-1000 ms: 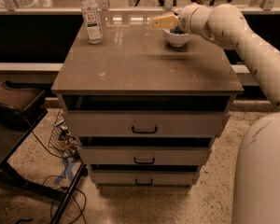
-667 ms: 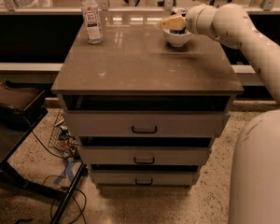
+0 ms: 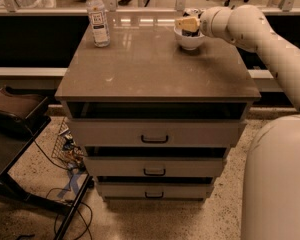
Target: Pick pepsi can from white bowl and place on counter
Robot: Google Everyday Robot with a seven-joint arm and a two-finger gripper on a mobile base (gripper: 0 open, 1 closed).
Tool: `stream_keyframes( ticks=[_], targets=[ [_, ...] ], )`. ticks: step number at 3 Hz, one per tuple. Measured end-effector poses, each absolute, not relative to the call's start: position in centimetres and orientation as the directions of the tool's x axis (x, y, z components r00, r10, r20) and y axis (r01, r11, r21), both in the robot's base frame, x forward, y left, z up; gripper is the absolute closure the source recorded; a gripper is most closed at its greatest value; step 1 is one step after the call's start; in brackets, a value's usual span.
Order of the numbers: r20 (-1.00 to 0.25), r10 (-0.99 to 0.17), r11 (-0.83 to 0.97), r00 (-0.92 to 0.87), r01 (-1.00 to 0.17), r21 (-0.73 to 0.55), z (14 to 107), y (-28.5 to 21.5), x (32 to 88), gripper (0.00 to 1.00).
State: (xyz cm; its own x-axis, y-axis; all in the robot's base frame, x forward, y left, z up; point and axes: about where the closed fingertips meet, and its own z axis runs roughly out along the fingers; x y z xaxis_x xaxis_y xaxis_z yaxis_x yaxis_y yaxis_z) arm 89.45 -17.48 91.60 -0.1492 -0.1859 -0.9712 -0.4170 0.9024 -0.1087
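The claw (image 3: 187, 24) is held directly over the mouth of the white bowl (image 3: 189, 40), which stands toward 1 o'clock on the tabletop (image 3: 155, 64). A second ago the claw was seen just off the bowl's rim at 9 o'clock. It has since been shifted toward 3 o'clock, so that it is now centred above the bowl. Whether the claw is open or closed cannot be told, nor whether anything is gripped. The pepsi can (image 3: 184, 32) is largely covered by the claw, and only a dark patch is seen inside the bowl. The arm (image 3: 250, 26) is extended in from 3 o'clock. The clear bottle (image 3: 98, 16) is left unmoved at 11 o'clock, well apart from the bowl.
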Motion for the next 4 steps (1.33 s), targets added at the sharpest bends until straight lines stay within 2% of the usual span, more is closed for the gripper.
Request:
stream_keyframes(
  ticks=[3,4],
  targets=[
    [-0.971,-0.186,0.899,-0.153,-0.426,-0.105,91.13,-16.72,89.64,0.95],
    [-0.972,-0.187,0.899,-0.146,-0.424,-0.109,91.55,-16.57,89.61,1.00]
  ],
)
